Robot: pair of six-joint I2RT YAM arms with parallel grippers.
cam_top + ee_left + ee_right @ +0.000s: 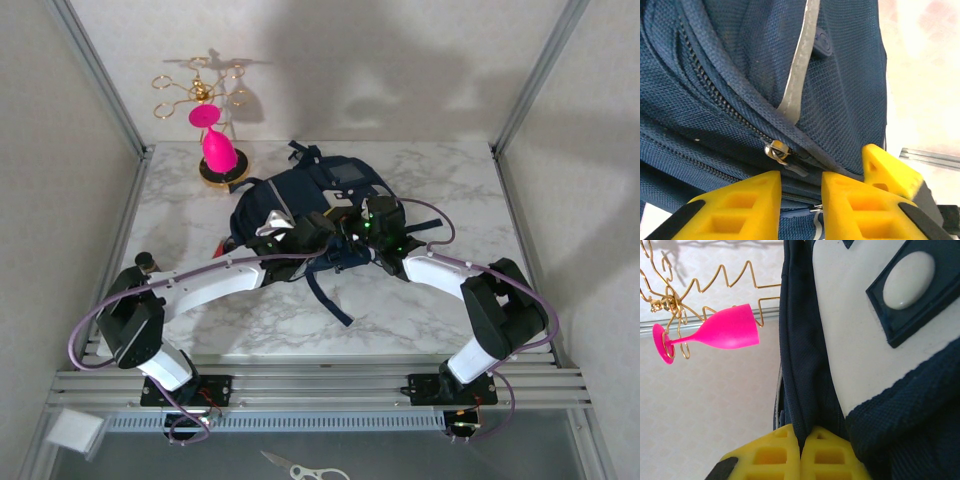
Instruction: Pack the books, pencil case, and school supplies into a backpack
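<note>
Table (pixel 430 310): marble top, closed in by panels at 9, 12 and 3 o'clock, with the rail (pixel 320 385) and both arm bases at 6; I see bare marble at 3 and at 7 o'clock of the bag, so that is my room to swing
Backpack (pixel 295 195): lies at the table's centre-back, its top almost at the 12 o'clock edge; both arms are on it, so I judge the zip step is in hand, most likely closing up, though I can't tell which way the zip should travel
Wire stand (pixel 203 90): gold, carrying a pink goblet (pixel 218 152), at 11 o'clock of the backpack and just beside its corner; it is the one thing I could knock over, so I'd pull away from that side
Strap (pixel 330 295): dark, trails loose toward 6 o'clock between the two arms; I think it could snag a wrist
Right gripper (pixel 801 437): at the backpack's 4 o'clock side, fingers pressed together on a fold of navy fabric beside the grey-white patch (pixel 855 330); I read it as the anchor
Left gripper (pixel 801 192): comes in from 8 o'clock, fingers narrowly apart over the zip line; I cannot tell whether they pinch anything
Zip slider (pixel 776 150): metal, just beyond the left fingertips at 11 o'clock of their gap; my next move calls for the pull tab squarely between those fingers, then a draw along the zip's curve with the fabric held taut
</note>
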